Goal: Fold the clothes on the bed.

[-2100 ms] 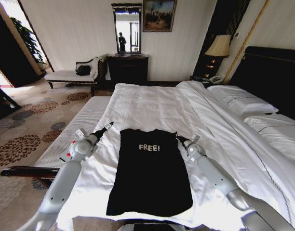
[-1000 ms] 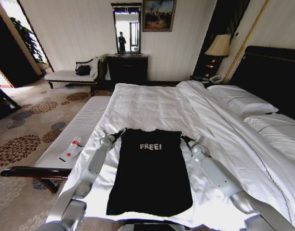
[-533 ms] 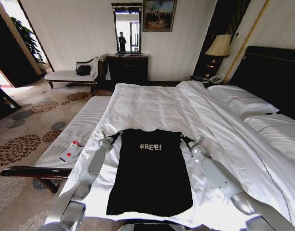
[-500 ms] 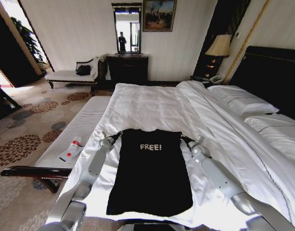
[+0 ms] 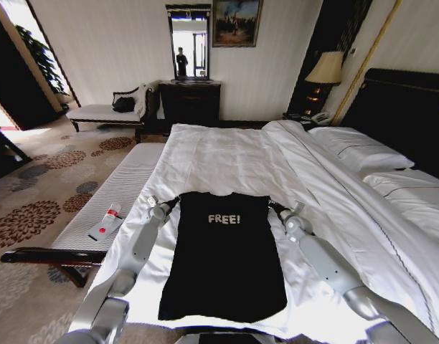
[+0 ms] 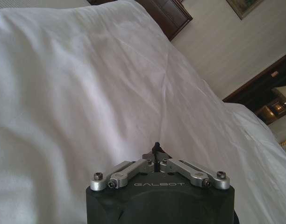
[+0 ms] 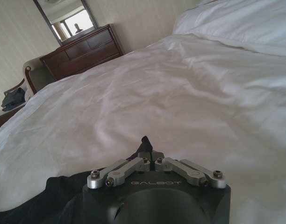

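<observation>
The black short-sleeved T-shirt of soft cloth point(image 5: 223, 254), with small white "FREE!" letters on the chest, lies flat near the foot of the large bed with white sheets point(image 5: 234, 154), its collar end pointing away from the robot. The left gripper point(image 5: 171, 203) is at the far left corner of the shirt and the right gripper point(image 5: 273, 206) at the far right corner, both low on the sheet.

In each wrist view the jaws are brought together to a narrow point. In the right wrist view a bit of black cloth lies just beside the gripper body, but I cannot tell if either gripper really pinches the shirt.

My worry is this: if one gripper has only the thin edge, or has caught the white sheet together with the shirt, the corner may slip out or the sheet may rise with it, and the fold becomes crooked.
</observation>
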You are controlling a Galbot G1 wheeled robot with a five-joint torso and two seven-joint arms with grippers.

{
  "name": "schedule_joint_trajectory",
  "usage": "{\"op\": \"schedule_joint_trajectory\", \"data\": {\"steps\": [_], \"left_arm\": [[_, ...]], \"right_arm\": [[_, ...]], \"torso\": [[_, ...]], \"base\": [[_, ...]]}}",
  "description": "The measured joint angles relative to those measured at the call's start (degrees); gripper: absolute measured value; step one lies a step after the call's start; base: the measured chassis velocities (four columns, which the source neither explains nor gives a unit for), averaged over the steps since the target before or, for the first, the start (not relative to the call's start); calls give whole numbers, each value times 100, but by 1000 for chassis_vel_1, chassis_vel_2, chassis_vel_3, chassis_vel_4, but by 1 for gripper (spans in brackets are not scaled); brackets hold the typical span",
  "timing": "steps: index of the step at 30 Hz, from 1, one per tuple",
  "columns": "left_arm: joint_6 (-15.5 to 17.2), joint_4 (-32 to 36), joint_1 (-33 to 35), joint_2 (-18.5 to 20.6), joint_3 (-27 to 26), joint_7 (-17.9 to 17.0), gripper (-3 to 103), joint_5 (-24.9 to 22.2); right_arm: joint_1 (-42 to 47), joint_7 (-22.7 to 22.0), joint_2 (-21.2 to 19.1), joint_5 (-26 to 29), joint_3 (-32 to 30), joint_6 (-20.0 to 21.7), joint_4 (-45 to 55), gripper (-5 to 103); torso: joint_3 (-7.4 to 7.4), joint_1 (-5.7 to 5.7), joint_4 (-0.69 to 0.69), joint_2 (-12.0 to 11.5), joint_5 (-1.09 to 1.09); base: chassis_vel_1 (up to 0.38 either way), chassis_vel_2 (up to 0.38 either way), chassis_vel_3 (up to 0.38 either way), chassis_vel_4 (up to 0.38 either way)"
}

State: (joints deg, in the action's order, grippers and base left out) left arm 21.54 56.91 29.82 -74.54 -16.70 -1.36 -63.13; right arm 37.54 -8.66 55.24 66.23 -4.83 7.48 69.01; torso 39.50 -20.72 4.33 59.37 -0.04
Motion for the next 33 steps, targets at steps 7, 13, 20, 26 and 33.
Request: {"op": "schedule_joint_trajectory", "data": {"steps": [7, 13, 20, 26, 33], "left_arm": [[-18, 26, -425, 325, 107, 12, 0, -165], [-26, -153, -1037, 502, 243, 7, 0, -315], [-31, -198, -1561, 643, 352, -32, 0, -628], [-25, 233, -1327, 895, 486, -101, 0, -737], [39, 3070, 1024, 1720, -46, -522, 0, -1317]], "right_arm": [[-375, -3, -54, 248, 181, -30, -11, 0], [-890, -12, -76, 461, 571, -34, -156, 0], [-1866, -16, 21, 727, 1053, -62, -430, 0], [-1908, -34, -22, 813, 1105, -115, -268, 0], [-122, -371, -709, 1083, 143, -72, 1649, 0]], "torso": [[0, 0, 0, 0, 0], [0, 0, 1, 0, 0], [0, -1, -1, 0, 0], [0, -2, -1, 0, -1], [-2, 2, 0, 1, 3]], "base": [[0, 0, 0, 0], [0, 0, 0, 0], [0, 0, 0, 0], [0, 0, 0, 0], [0, 0, 0, 0]]}}
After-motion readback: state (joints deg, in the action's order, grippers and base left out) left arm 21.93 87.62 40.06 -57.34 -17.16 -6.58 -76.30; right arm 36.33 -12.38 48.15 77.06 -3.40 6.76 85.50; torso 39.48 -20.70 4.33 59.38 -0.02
